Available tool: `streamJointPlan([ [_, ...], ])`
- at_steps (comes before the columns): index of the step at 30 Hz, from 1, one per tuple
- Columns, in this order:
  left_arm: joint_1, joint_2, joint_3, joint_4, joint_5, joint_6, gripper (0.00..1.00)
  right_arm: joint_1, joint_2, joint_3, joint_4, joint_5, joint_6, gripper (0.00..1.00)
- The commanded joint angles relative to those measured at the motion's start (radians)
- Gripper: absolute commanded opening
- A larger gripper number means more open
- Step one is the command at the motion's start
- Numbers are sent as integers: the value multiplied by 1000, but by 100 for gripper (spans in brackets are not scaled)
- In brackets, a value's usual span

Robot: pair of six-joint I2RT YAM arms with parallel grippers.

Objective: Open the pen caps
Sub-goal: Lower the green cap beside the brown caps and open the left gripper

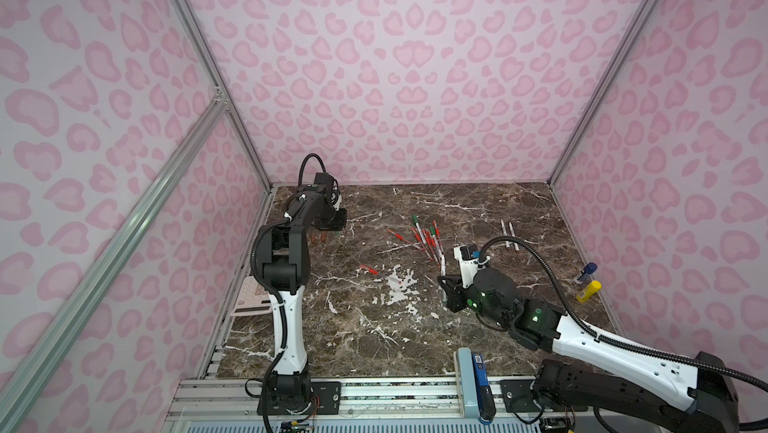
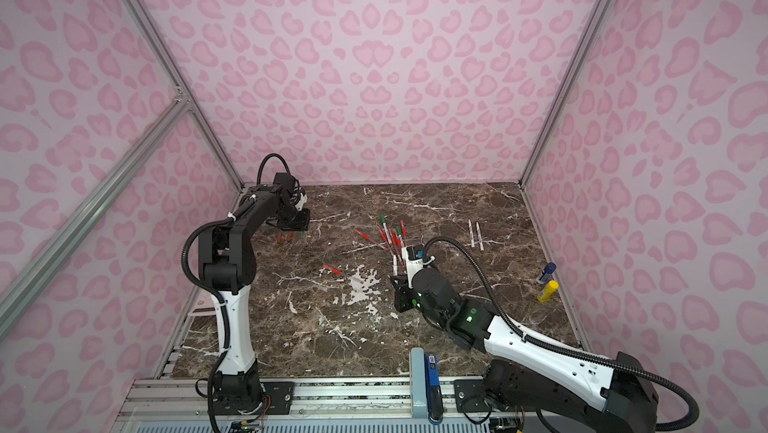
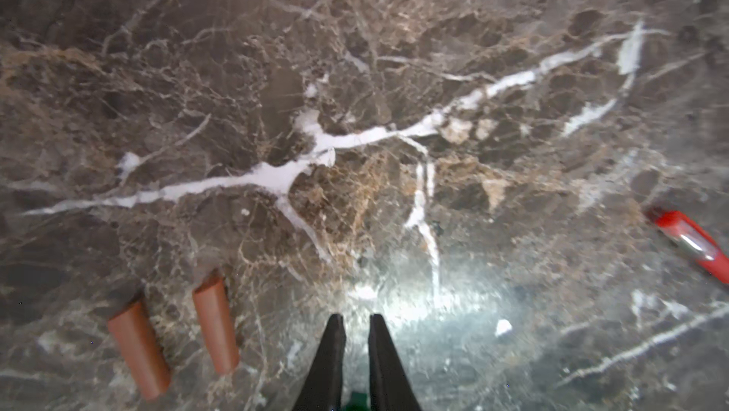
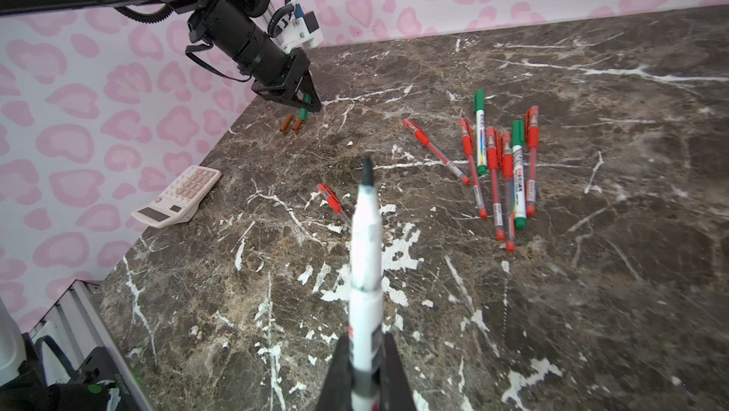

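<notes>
Found the left arm folded high at the elbow, forearm reaching away over the dark brown marble-patterned tabletop (image 1: 374,339), wrist pitched down so the left gripper (image 4: 309,102) points at the surface. Noted its jaws pressed onto a small green tapered plastic cap (image 4: 303,113), held roughly upright; cannot tell whether it touches the table. Got only a green sliver of it in the left wrist view, deep between the black fingers (image 3: 329,357). Spotted two brown tapered plastic caps (image 3: 138,350) lying loose just beside those jaws, side by side, not touching. Found the right arm stretched low from the near right, right gripper (image 4: 367,336) pinching a thin white-barrelled pen (image 4: 366,239) towards its rear end, dark bare tip pointing straight ahead of the jaws. Logged a loose fan of capped pens (image 4: 492,158), red and green, ahead and off to one side of the right jaws, and one red-capped clear pen (image 4: 330,199) alone, close by the held tip. Cannot make out the right fingers in either top view, lost against the dark wrist housing. Caught only a red pen end (image 3: 692,243), blurred and cut off at the edge of the left wrist view. Saw a white pink-keyed calculator (image 4: 177,196), partly hidden behind the left arm in both top views.
</notes>
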Motion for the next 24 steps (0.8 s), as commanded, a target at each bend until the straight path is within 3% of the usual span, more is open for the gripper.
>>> streamJointPlan([
  [1,-2,34,30,-65,-39,10,3,-4,4,0,-5,23,30,0],
  [12,-4,136,105,-95,-53,2,12,-8,57,17,18,3,22,0],
  [24,-5,138,114,-99,-70,-6,26,-7,56,16,18,-12,36,0],
])
